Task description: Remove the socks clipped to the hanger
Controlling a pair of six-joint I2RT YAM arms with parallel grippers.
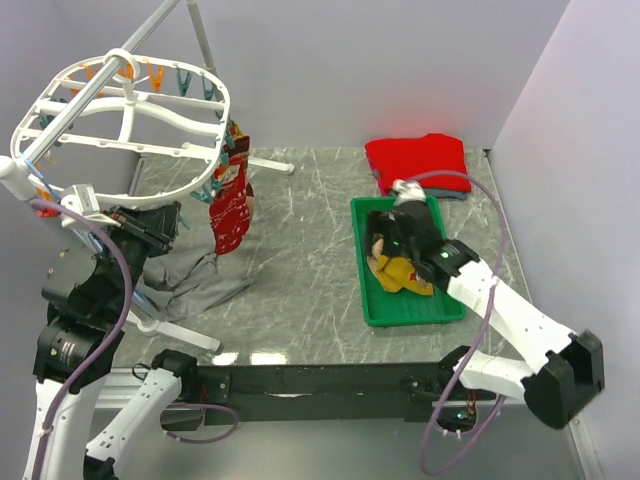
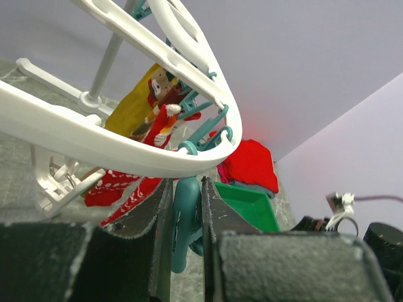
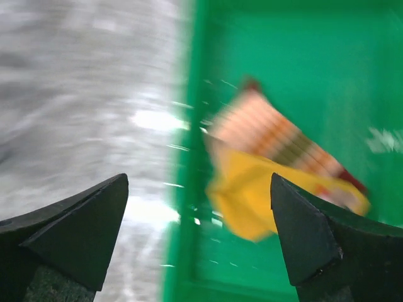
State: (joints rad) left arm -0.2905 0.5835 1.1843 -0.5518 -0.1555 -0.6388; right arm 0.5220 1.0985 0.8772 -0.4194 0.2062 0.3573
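**Asker:** From above, where are your pincers?

**Me:** My left pincer sits under the near rim of the white hanger. It is just left of a red patterned sock that hangs from that rim. My right pincer hangs low over the green tray, well apart from the hanger. A yellow sock lies in that tray, just beside my fingers. A folded red garment lies behind the tray. A grey cloth lies on the table below the hanger.

**Asker:** And through your left wrist?

**Me:** My left fingers are clamped on a teal clip that hangs from the hanger's rim, and the rim curves just above them. Behind it the red patterned sock and a mustard-yellow sock hang clipped, near my fingertips. The tray shows farther off, but I cannot tell its contents from here.

**Asker:** The right wrist?

**Me:** It is blurred. My right fingers stand wide apart with nothing gripped. Below the gap runs the tray's left wall. Inside the tray lies the yellow sock, with a tan striped sock touching it. Bare table shows to the left.
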